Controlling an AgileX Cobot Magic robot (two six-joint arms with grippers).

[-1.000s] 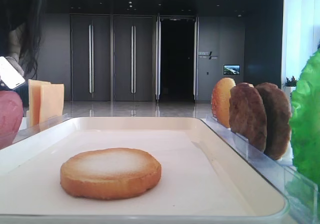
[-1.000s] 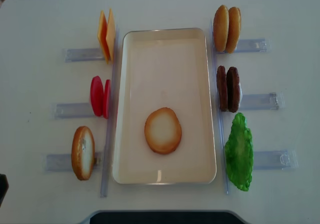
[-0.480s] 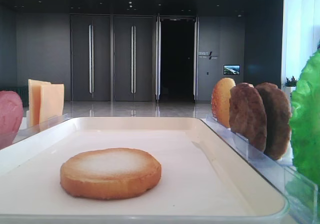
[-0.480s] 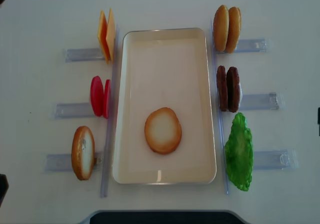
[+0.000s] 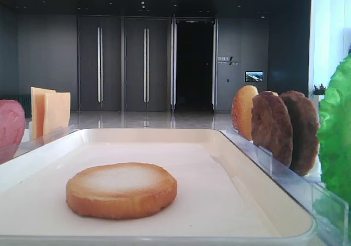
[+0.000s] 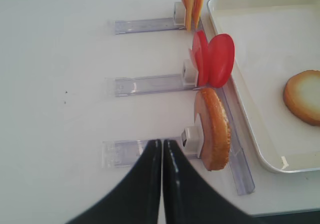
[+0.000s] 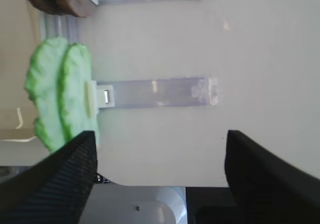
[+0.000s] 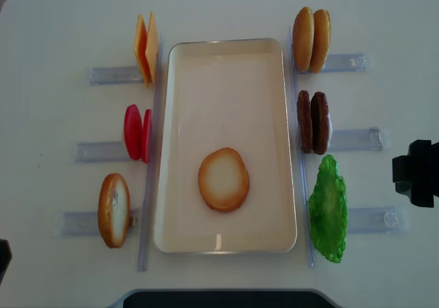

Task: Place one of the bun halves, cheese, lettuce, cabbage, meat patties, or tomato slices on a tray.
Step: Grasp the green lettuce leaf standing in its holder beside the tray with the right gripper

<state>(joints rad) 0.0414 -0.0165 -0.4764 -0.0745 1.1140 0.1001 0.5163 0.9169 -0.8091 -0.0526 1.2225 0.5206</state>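
A cream-white rectangular tray (image 8: pixel 226 68) sits in the middle of a white table (image 8: pixel 55 27), and one bun half (image 8: pixel 223 179) lies flat inside it, pale face up, toward the near end. Left of the tray, clear plastic holders (image 8: pixel 110 75) carry upright pieces: two cheese slices (image 8: pixel 145 47) at the far end, two red tomato slices (image 8: pixel 136 133) in the middle, and a single bun half (image 8: pixel 114 210) nearest. Right of the tray stand two more bun halves (image 8: pixel 311 39) at the far end, then two dark meat patties (image 8: pixel 313 122), then the green lettuce (image 8: pixel 328 209) nearest. The right gripper (image 7: pixel 160 176) comes in from the right edge, well apart from the lettuce, its black fingers (image 7: pixel 65 179) spread wide with nothing between them. The left gripper (image 6: pixel 162 156) hovers at the left edge, well apart from the standing bun half, its fingers pressed together and empty.
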